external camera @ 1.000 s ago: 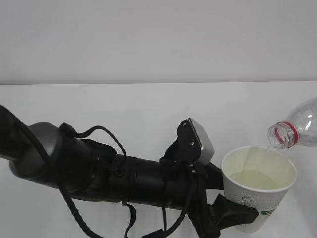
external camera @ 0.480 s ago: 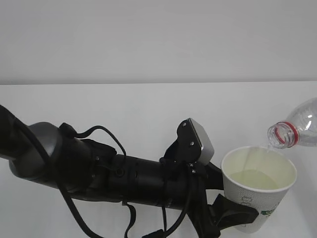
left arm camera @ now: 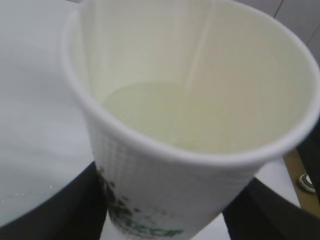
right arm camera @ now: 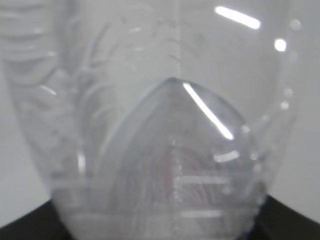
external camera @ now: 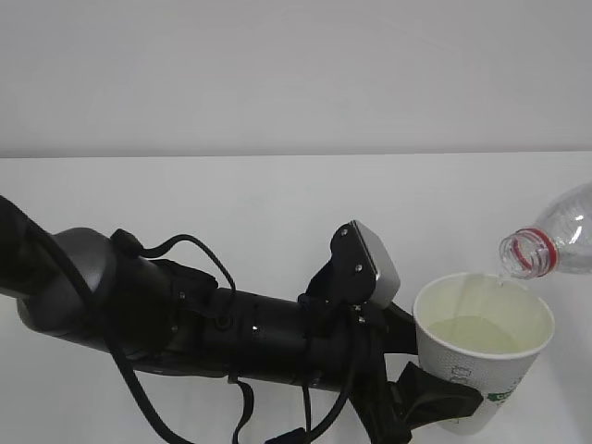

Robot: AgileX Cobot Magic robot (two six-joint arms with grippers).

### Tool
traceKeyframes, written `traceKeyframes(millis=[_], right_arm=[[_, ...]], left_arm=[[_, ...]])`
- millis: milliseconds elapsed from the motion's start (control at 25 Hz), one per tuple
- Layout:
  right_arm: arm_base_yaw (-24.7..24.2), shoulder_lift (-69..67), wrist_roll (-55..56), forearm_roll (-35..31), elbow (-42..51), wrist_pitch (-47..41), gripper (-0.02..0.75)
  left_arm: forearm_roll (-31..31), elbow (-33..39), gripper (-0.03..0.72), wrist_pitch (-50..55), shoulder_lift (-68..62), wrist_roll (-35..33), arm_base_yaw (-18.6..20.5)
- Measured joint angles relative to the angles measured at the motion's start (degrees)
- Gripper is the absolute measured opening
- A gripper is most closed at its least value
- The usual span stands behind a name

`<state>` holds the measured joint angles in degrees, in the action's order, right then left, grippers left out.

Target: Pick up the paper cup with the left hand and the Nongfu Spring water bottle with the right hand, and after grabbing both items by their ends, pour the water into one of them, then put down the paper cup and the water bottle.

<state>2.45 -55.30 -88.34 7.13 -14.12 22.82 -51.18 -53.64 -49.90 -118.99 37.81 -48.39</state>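
Pouring is under way: the left hand (external camera: 435, 398) grips the part-full cup (external camera: 483, 347), the right pincer (right arm camera: 160, 225) grips the tipped bottle (external camera: 555, 242), both need putting down.

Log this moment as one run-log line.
phase: pouring | left pincer: holds paper cup | Nongfu Spring water bottle: tilted, mouth over rim | water: partly fills cup

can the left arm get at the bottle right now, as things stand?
Probably not. The left tool is closed around the paper cup, which holds water, so it isn't free. The water bottle hangs tilted just above the cup's rim, apparently held by the right tool.
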Motion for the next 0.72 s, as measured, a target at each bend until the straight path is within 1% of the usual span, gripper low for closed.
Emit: traceKeyframes(millis=[720], right_arm=[[0.0,0.0,-0.18,0.0,0.0,0.09,0.43]], left_arm=[[0.0,0.0,0.486,0.0,0.0,0.0,0.0]])
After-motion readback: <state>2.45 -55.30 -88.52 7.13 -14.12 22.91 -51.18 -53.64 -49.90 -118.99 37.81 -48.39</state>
